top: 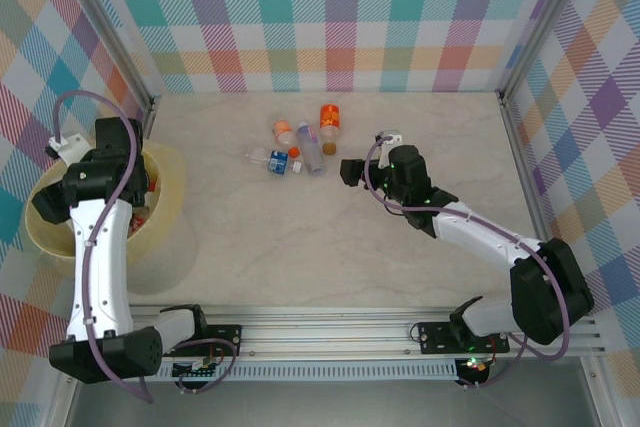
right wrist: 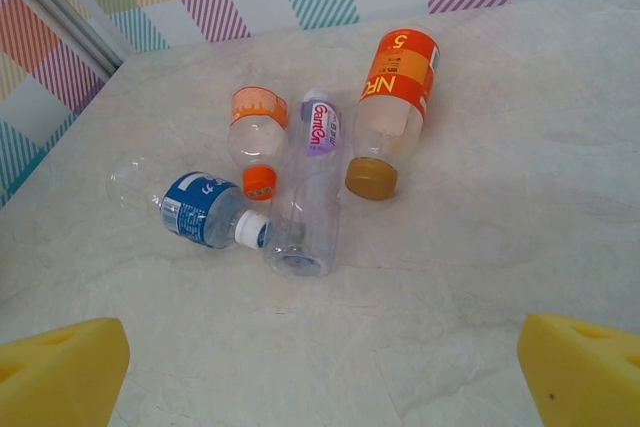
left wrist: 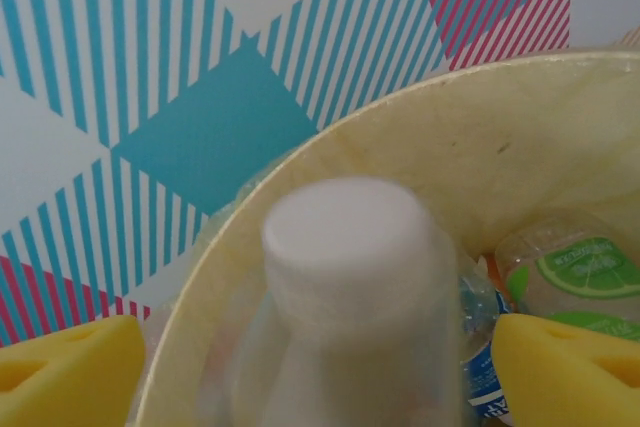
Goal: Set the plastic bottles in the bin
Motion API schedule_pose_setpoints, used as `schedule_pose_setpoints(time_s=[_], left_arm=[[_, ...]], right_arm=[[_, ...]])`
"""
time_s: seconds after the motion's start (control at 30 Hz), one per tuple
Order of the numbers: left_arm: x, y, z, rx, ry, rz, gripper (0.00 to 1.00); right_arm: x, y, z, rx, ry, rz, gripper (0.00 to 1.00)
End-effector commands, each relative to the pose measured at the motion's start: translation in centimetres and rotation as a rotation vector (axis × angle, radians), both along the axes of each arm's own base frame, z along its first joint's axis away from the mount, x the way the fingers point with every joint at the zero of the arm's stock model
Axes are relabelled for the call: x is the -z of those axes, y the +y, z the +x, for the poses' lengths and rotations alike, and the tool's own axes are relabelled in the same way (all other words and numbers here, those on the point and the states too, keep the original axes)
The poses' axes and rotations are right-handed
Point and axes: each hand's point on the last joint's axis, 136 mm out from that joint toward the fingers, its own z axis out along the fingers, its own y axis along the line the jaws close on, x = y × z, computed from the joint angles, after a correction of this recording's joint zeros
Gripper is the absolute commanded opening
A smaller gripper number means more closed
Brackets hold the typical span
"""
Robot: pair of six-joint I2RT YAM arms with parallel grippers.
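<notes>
Left jaws stand wide over the bin (left wrist: 490,137), the white-capped bottle (left wrist: 345,267) free between them (near the rim); it could bounce out. Right jaws also wide.

A clear plastic bottle with a white cap (left wrist: 345,257) is right in the middle, close up and blurry. The jaws are wide apart, with one yellow foam pad (left wrist: 70,372) on each side of it. Neither touches it. Behind it is the inside wall of the big round pale yellow plastic bin (left wrist: 470,137). In the bin lie a green-label bottle (left wrist: 575,272) and a blue-label bottle (left wrist: 483,367). Past the rim is a blue and pink striped wall (left wrist: 200,117).
</notes>
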Motion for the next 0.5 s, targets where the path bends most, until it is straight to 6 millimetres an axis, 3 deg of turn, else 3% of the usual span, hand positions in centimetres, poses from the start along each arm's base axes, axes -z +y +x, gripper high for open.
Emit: schedule_pose_setpoints(time_s=[0.0,0.27,0.4,0.47], left_arm=[[-0.6,-0.2,0.5,0.0,-0.041,-0.06,0.98],[-1.2,-2.1,3.7,0.12,-0.163,-0.215,1.0],[-1.6,-3.1,4.2,0.173,-0.225,-0.268,1.0],[-1.8,-2.9,3.5,0.152,-0.231,-0.254,1.0]], right_arm=[[-1.9,0.2,0.2,-0.002,-0.034,0.018,1.0],[-1.5,-0.1,0.2,0.014,-0.025,0.011,1.0],[-1.3,-0.1,0.3,0.019,-0.022,0.007,1.0],[-1.3,-0.1,0.4,0.018,-0.021,0.007,1.0]])
